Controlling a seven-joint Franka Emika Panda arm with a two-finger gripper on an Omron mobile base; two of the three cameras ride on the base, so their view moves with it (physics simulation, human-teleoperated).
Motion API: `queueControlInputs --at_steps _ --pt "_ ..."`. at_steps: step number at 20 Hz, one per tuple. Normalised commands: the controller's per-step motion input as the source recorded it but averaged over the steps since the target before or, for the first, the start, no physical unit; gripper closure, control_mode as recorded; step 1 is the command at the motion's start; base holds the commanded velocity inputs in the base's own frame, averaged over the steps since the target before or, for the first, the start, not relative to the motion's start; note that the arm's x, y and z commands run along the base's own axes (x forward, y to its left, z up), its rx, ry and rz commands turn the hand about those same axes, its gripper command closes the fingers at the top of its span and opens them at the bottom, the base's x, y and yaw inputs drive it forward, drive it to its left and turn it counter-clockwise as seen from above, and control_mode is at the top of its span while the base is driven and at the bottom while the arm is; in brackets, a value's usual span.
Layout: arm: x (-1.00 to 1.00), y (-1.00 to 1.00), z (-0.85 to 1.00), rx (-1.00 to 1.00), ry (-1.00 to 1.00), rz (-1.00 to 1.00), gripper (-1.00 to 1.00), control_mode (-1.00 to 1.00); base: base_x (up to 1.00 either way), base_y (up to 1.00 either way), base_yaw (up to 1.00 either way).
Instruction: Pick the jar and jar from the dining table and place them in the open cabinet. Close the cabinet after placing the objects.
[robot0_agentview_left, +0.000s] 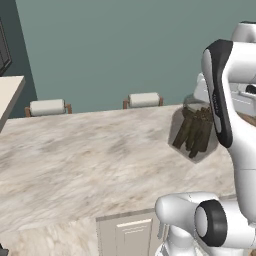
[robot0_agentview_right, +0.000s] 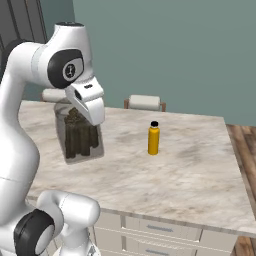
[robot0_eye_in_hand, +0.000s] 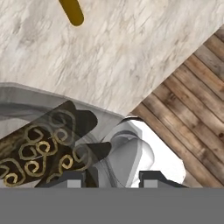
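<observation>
The larger glass jar (robot0_agentview_left: 195, 132) with dark brown sticks hangs tilted just above the dining table (robot0_agentview_left: 75, 160), a long beige marbled top. In the right base view the jar (robot0_agentview_right: 80, 136) sits directly under my white hand, over the table's (robot0_agentview_right: 190, 170) left part. In the hand view my gripper (robot0_eye_in_hand: 111, 177) is shut on the jar (robot0_eye_in_hand: 39, 148) at its top. The curled stick ends show through the glass at lower left.
A yellow bottle (robot0_agentview_right: 153, 139) with a black cap stands mid-table to the jar's right, and the bottle (robot0_eye_in_hand: 72, 11) also shows at the hand view's top. Two chairs (robot0_agentview_left: 143, 100) (robot0_agentview_left: 47, 107) line the far side. Wooden floor (robot0_eye_in_hand: 192, 109) lies past the table's end. Drawer units (robot0_agentview_right: 150, 227) sit below its near edge.
</observation>
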Motion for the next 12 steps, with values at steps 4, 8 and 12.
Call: queueControlInputs --at_steps 4,8,12 --pt "-0.23 -0.01 0.0 0.0 0.0 0.0 1.0 1.0 -0.12 -0.03 0.0" --pt "0.0 0.0 0.0 0.0 0.0 0.0 1.0 1.0 -0.77 -0.43 -0.06" --pt "0.0 0.0 0.0 0.0 0.0 0.0 1.0 1.0 -0.81 -0.84 -0.1"
